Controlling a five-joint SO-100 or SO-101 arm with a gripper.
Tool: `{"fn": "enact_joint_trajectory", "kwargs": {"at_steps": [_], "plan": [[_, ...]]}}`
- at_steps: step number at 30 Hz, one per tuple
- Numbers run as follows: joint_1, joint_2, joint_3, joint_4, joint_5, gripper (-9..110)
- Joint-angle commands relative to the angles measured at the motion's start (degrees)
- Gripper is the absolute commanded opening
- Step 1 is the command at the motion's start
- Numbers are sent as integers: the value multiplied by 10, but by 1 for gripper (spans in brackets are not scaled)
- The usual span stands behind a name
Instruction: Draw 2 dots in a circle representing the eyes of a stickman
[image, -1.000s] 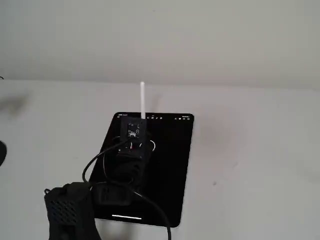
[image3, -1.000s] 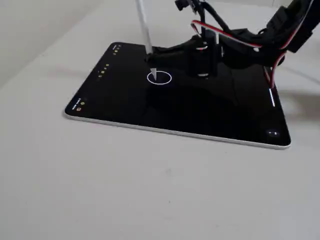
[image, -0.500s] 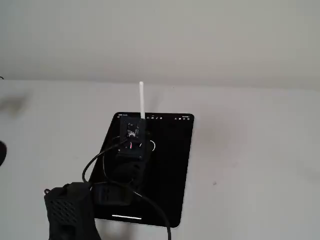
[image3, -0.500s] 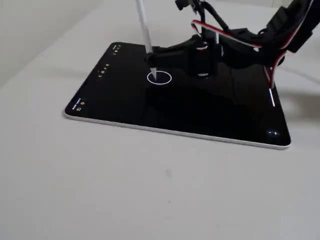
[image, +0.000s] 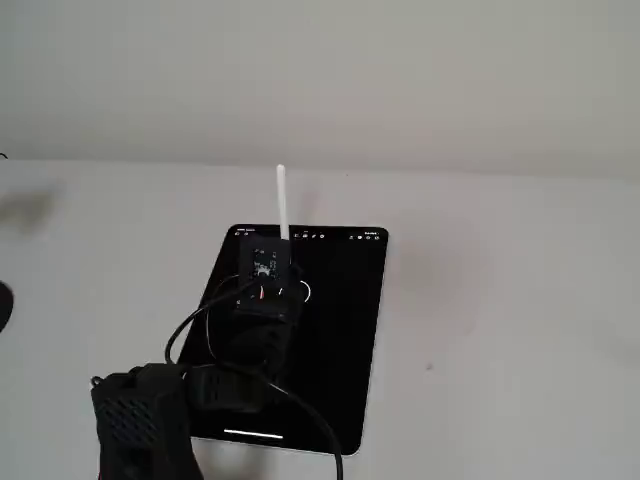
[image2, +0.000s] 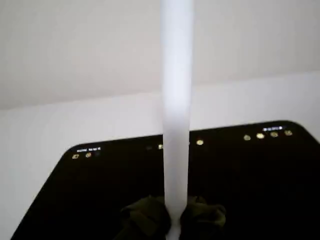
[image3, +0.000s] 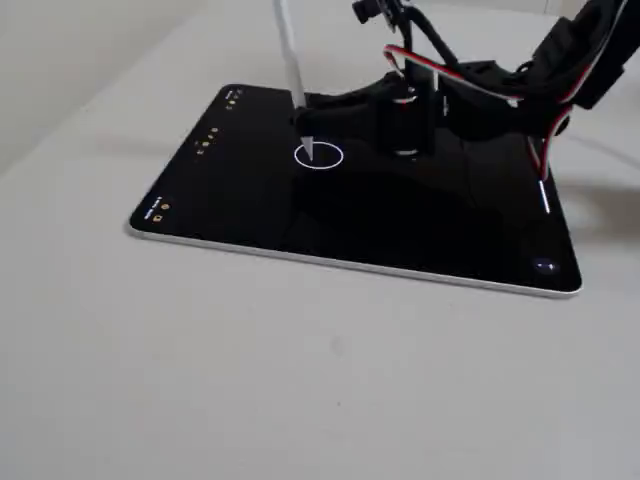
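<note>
A black tablet (image: 340, 350) lies flat on the white table, also seen in the other fixed view (image3: 250, 200) and the wrist view (image2: 260, 190). The circle (image3: 322, 167) is a thin white ring on the screen; only an arc of it (image: 306, 292) shows beside the arm. My gripper (image3: 312, 112) is shut on a white stylus (image3: 290, 60), held nearly upright. The stylus tip stands inside the ring's left part, at or just above the glass. In the wrist view the stylus (image2: 176, 125) rises between the dark fingers (image2: 147, 220). I see no dots inside the ring.
The black arm (image: 140, 420) with its cables reaches over the tablet from the near edge in a fixed view. Red and white wires (image3: 420, 65) loop above the screen. Small icons (image2: 260, 135) line the tablet's far edge. A pale wall stands behind the table.
</note>
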Motion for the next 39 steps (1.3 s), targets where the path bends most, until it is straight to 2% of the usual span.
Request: {"fn": "enact_joint_trajectory", "kwargs": {"at_steps": [1, 6, 11, 39], "plan": [[23, 71, -26, 4, 26, 0], [41, 134, -18, 58, 62, 0], [50, 139, -23, 88, 51, 0], [28, 85, -9, 86, 10, 0]]}}
